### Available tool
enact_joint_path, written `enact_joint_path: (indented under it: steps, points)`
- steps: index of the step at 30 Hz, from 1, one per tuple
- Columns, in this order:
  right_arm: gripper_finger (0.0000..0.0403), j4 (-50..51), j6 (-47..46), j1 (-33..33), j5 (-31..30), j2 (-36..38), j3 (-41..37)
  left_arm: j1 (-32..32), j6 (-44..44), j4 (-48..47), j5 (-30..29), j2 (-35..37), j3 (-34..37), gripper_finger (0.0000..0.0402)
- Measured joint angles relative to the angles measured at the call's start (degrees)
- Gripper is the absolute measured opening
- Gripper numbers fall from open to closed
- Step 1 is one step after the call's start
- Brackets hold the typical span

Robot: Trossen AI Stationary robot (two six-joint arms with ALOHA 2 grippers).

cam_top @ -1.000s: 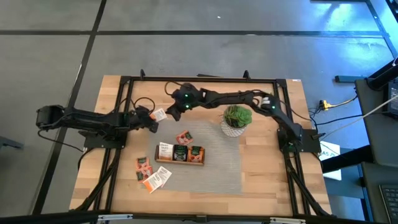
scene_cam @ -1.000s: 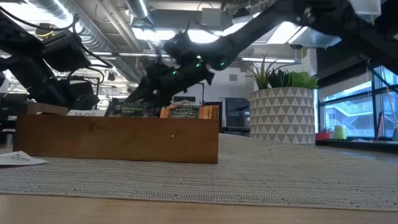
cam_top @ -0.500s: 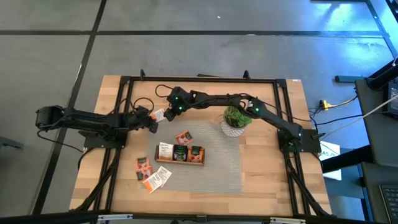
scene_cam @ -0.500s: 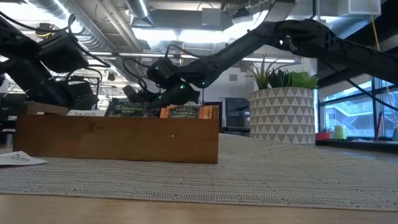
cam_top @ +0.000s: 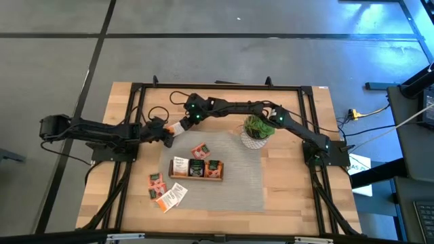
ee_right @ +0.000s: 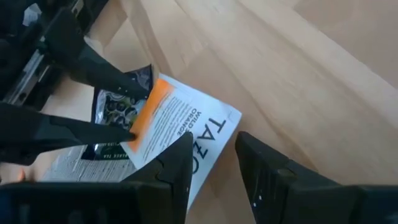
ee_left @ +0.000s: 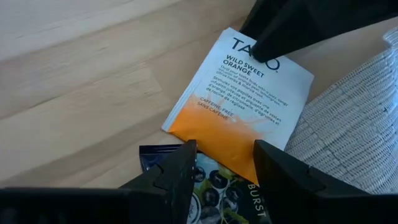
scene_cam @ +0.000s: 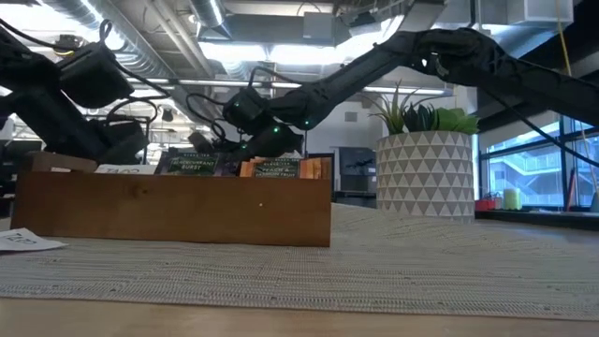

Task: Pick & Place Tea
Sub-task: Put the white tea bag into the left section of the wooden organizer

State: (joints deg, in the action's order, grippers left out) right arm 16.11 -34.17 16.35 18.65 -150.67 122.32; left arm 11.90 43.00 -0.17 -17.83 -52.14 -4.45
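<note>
Both grippers meet over one white-and-orange Tazo sachet (ee_left: pixel 239 102) at the bench's (cam_top: pixel 291 196) back left. It lies flat, overlapping a dark berry sachet (ee_left: pixel 214 183).

Left gripper (ee_left: pixel 224 162) jaws gape, straddling its orange edge.

Right gripper (ee_right: pixel 214 152) jaws part-open over the opposite end, holding nothing.

Risks: fingers colliding, or both sachets lifting together.
</note>
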Motion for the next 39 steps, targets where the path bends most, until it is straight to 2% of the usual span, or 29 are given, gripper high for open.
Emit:
enact_joint_path:
  steps: [4, 10, 16, 20, 27, 30, 34, 39]
  points:
    - [0.0130, -0.8, -0.1, 0.0, 1.3, 0.0, -0.1, 0.5, -0.1, -0.6, -0.5, 0.0, 0.0, 0.0157]
    - [0.0130, -6.8, -1.6, -0.1, 8.5, -0.2, -0.3, 1.6, -0.2, -0.6, -1.5, 0.0, 0.0, 0.0157]
    - [0.0130, -7.9, -1.5, -0.1, 8.2, -0.3, -0.4, 1.8, -0.3, -0.6, -1.8, 0.0, -0.1, 0.0157]
    - [0.0130, -10.3, 1.5, -0.2, 4.3, -0.5, -0.5, 1.8, -1.0, -0.6, -1.8, 0.0, -0.1, 0.0157]
    - [0.0130, -18.8, 2.1, -0.8, 5.4, -0.5, -0.4, 1.8, -0.9, -0.6, -2.0, 0.0, -0.1, 0.0157]
    - [0.0130, -18.4, 1.7, -1.0, 5.9, -0.5, -0.4, 1.8, -0.9, -0.6, -2.0, 0.0, -0.1, 0.0157]
    - [0.0130, -14.1, 1.8, -1.0, 9.6, -0.5, -0.4, 1.8, -0.8, -0.5, -2.0, 0.0, -0.1, 0.0157]
    - [0.0130, -11.7, 7.4, -1.0, 9.9, -0.5, -0.4, 1.8, -0.7, -0.5, -2.1, 0.0, -0.1, 0.0157]
